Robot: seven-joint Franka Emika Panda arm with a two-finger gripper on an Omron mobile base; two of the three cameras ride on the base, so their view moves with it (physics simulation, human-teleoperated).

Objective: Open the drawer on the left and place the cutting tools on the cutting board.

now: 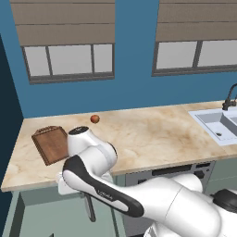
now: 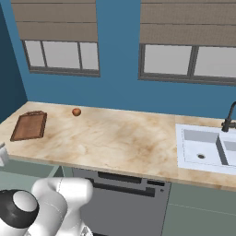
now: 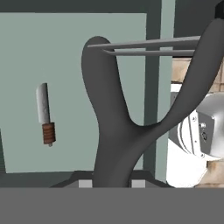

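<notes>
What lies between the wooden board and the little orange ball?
Nothing: in the right base view, the counter between cutting board and ball is bare.

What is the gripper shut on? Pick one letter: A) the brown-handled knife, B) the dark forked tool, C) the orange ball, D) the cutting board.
B: in the hand view the dark forked tool rises from between the fingertips of the gripper, while the knife lies apart from it on the floor of the drawer.
</notes>
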